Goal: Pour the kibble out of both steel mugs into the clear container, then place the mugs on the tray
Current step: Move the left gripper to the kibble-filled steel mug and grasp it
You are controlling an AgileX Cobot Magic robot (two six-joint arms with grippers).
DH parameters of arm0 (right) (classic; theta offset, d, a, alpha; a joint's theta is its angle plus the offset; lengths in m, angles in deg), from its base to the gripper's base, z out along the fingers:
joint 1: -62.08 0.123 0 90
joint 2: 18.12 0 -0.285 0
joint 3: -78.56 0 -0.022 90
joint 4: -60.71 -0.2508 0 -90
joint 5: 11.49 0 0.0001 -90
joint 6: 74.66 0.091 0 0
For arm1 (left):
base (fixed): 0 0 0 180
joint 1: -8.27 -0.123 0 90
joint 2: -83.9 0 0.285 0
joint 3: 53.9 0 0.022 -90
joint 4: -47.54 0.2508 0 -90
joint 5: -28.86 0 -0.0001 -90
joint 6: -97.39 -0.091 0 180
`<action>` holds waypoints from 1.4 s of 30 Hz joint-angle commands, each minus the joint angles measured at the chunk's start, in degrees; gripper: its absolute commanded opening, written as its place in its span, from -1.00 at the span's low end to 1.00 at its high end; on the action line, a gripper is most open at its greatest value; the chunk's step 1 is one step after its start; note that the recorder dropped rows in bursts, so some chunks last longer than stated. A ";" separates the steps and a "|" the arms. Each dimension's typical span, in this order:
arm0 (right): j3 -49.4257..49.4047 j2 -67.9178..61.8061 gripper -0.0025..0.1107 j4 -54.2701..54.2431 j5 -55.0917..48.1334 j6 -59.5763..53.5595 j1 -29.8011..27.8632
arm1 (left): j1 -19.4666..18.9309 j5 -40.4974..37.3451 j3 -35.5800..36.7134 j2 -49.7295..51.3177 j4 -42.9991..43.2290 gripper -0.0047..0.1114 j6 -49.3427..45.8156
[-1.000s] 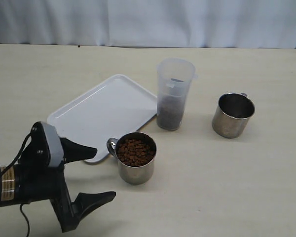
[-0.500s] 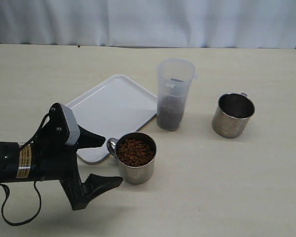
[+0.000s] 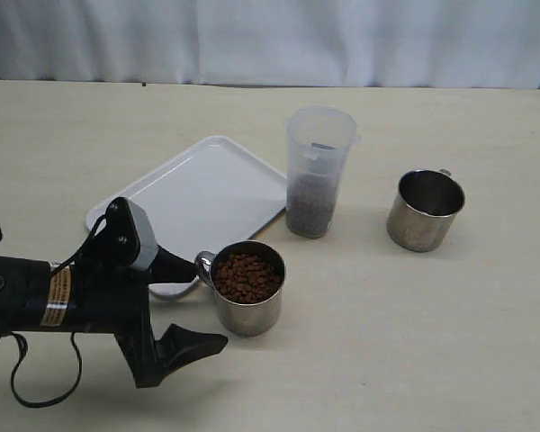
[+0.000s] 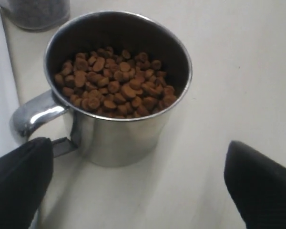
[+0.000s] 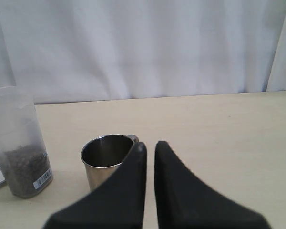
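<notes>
On the table (image 3: 432,342), near the tray (image 3: 198,193) and part-filled clear container (image 3: 319,171), the left end effector (image 3: 211,304) stands wide just short of the full steel mug (image 3: 247,290). Closing off-centre could catch the handle (image 4: 35,114), tip the mug and scatter kibble (image 3: 247,275).

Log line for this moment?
left gripper open beside kibble-filled mug | right gripper shut, empty | second mug empty | clear container part-filled | tray: no mugs
</notes>
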 commanded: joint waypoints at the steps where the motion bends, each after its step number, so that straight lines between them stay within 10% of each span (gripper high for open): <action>1: -0.24 0.15 -0.87 -0.09 -0.15 -0.36 0.20 | 0.48 0.46 -2.23 1.14 -0.40 0.45 -3.08; 42: -0.24 0.15 -0.87 -0.09 -0.15 -0.36 0.20 | 5.11 -6.11 -28.37 14.01 26.82 0.45 16.82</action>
